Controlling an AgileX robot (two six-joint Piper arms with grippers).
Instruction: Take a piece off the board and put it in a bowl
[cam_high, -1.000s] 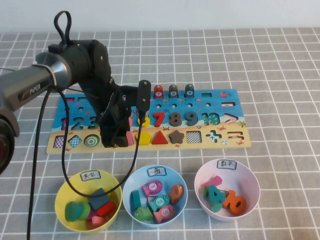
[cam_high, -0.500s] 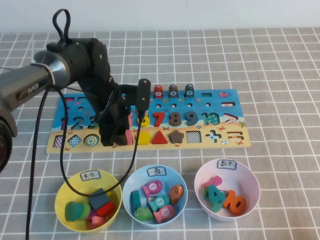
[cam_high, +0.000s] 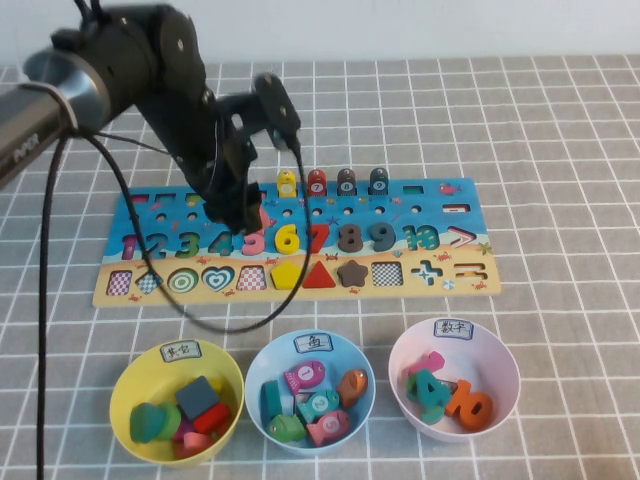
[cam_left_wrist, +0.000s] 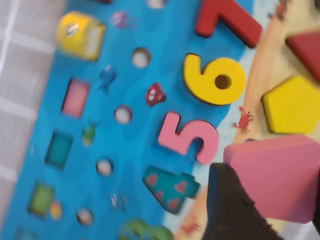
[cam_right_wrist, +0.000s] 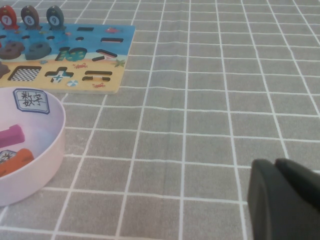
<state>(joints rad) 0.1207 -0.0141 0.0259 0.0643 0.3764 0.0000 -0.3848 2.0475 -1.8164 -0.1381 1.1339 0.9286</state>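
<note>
My left gripper (cam_high: 240, 214) hangs above the left half of the board (cam_high: 440, 215), over the numbers 4 and 5. It is shut on the pink piece (cam_left_wrist: 280, 170), a flat plain block held clear of the board between the dark fingers (cam_left_wrist: 227, 200). The checkered slot (cam_high: 250, 279) in the tan row beside the yellow pentagon is empty. The yellow bowl (cam_high: 130, 385) with its white label (cam_high: 181, 350) stands at the front left and holds several shapes. My right gripper (cam_right_wrist: 274, 167) is shut and empty, low over the cloth to the right of the board.
A light blue bowl (cam_high: 256, 368) of fish pieces and a pale pink bowl (cam_high: 502, 362) of numbers stand in front of the board. The pink number 5 (cam_high: 255, 243) stays in the board. The left arm's black cable (cam_high: 120, 290) loops over the board's left end.
My left gripper has risen and moved back from the tan shape row, lifting the pink piece out. Its slot now shows checkered and empty.
</note>
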